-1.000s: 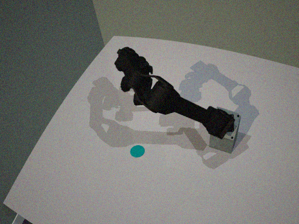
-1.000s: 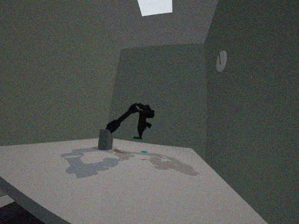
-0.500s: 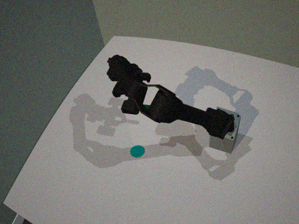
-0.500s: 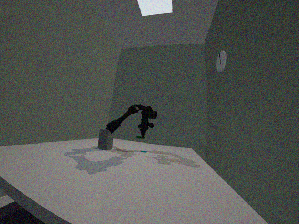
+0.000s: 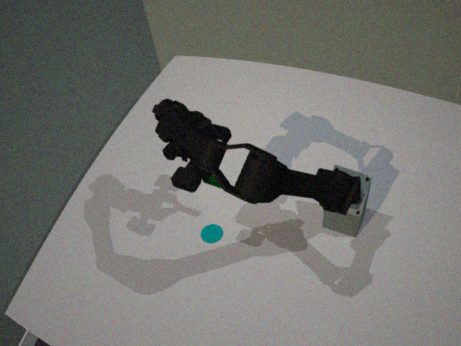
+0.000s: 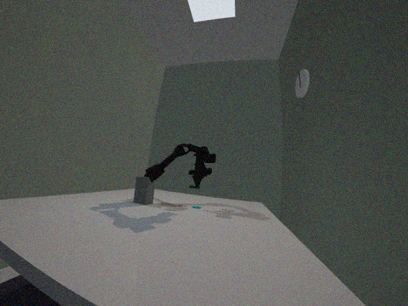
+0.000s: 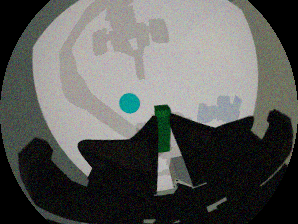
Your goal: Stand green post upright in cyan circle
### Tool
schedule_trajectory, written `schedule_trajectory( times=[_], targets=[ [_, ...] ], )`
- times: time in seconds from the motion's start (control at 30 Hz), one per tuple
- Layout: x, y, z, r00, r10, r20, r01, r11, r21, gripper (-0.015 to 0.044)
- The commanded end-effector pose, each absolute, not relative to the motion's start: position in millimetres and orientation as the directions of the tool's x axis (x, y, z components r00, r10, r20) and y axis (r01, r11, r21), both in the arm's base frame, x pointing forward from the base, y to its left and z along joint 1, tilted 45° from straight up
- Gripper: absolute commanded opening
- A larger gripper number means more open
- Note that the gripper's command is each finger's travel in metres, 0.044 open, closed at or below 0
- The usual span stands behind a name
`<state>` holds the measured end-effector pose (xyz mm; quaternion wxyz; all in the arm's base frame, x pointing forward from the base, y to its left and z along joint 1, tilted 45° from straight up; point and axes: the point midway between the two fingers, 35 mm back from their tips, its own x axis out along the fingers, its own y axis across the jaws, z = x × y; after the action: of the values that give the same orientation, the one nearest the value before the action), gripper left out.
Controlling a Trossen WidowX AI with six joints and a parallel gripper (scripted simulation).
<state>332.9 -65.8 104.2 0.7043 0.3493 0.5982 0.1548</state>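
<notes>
The green post (image 5: 213,181) (image 6: 194,187) (image 7: 163,130) is held between the fingertips of my gripper (image 6: 197,186) (image 7: 162,118), well above the table. In the exterior view it lies about level, not upright. In the top view most of the post and the fingertips are hidden by the arm. My gripper is shut on the post and points down. The flat cyan circle (image 5: 212,233) (image 6: 196,207) (image 7: 129,103) is on the table, below the height of the post. In the wrist view it shows to the left of the post.
The arm's grey base block (image 5: 343,222) (image 6: 144,191) stands on the white table (image 5: 162,317) (image 6: 215,258) (image 7: 200,65). Shadows of the arm fall across the table. The table's edge runs along the left in the top view. A round white disc (image 6: 302,83) is on the wall.
</notes>
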Motion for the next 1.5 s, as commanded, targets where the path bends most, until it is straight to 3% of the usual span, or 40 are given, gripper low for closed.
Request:
schedule_trajectory(
  times=[0.0,0.53,1.47],
  targets=[
    [333,-53,115,0.233,0.644,-0.728,0.262,0.680,0.685,0.0023],
    [331,-17,149,0.235,0.663,-0.710,0.456,0.570,0.683,0.0023],
    [330,-11,129,0.239,0.549,-0.801,0.447,0.671,0.592,0.0023]
  ],
)
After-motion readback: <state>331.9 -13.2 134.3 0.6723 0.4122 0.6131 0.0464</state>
